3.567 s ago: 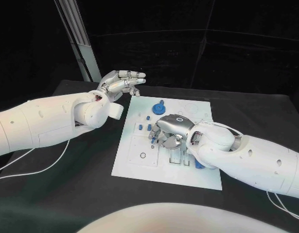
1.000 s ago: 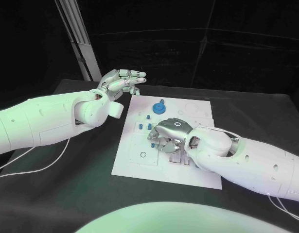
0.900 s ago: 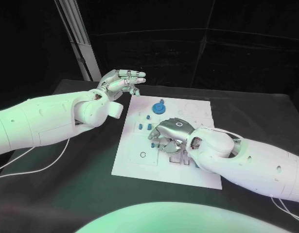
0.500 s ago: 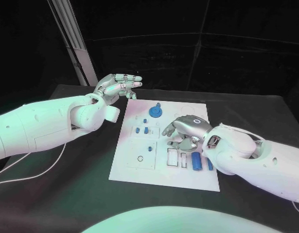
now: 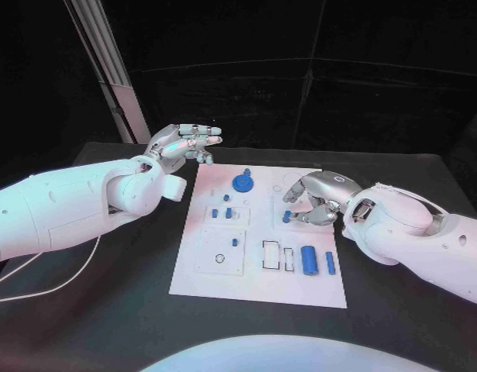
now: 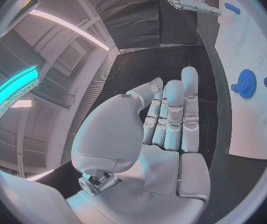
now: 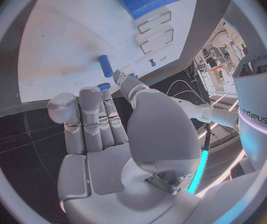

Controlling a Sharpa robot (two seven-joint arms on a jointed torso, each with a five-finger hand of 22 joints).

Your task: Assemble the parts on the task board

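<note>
— Up at the upper left of the head view, our left hand [image 5: 182, 143] hangs past the board's [image 5: 222, 279] far corner, as it did a second ago. Are we holding anything there?

— No. The left wrist view shows our palm bare and the fingers straight and loose. It also takes in the gear [image 6: 244, 83] on the board, which sits at the board's top middle in the head view.

— And what has changed?

— Moving right, our right hand [image 5: 319, 198] was down over the slots [image 5: 274, 254] near the board's lower middle. It has since pulled up to the upper right of the board. The camera shifted too, so we judge against the board. The cylinder [image 5: 309, 260] and the thin bar [image 5: 330, 263] now lie uncovered beside those slots.

— So that placement looks finished?

— We think so, and the next part is due. A small peg [image 5: 286, 217] sits just below our right fingertips.

— Are we gripping it?

— We cannot tell. The right wrist view shows one peg [image 7: 106, 65] lying free on the board and a blue tip at our curled fingers, half hidden. That view also shows the cylinder close up.
</note>
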